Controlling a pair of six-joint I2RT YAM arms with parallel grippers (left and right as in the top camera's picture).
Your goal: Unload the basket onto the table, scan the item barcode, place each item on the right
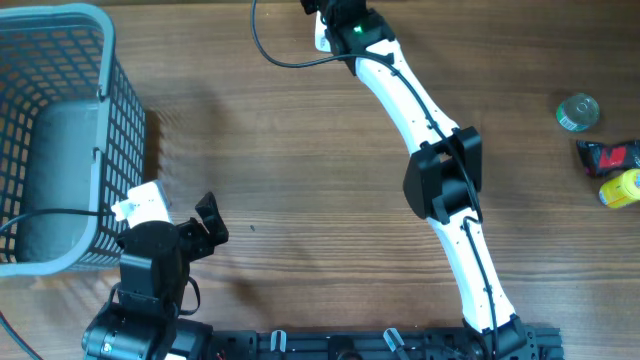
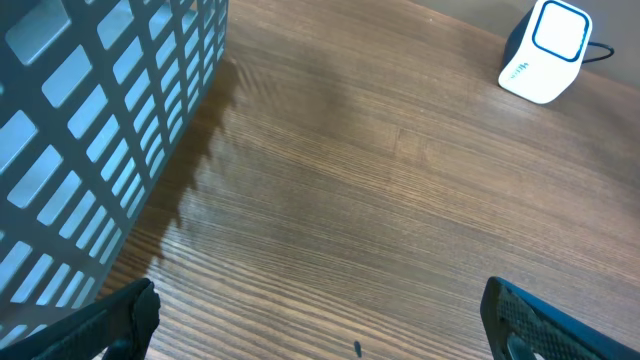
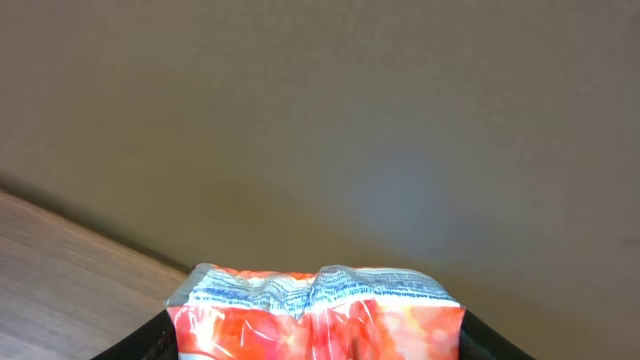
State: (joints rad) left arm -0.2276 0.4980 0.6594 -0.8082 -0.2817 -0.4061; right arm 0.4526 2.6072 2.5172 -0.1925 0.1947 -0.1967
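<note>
Basket (image 1: 125,130): blue-grey lattice, at left edge of wood-grain desk (image 1: 300,200)
Inside basket: nothing
Right edge: clear round container (image 1: 578,111), red-and-black packet (image 1: 608,156), yellow item (image 1: 620,188), near one another

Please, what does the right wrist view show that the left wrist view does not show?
Only the right wrist view: a red-orange packet held between the fingers of the right gripper, with a plain wall behind. Only the left wrist view: the blue-gray basket, a white box with a cable, probably the scanner, and the open left gripper. Both: the wooden table.
</note>
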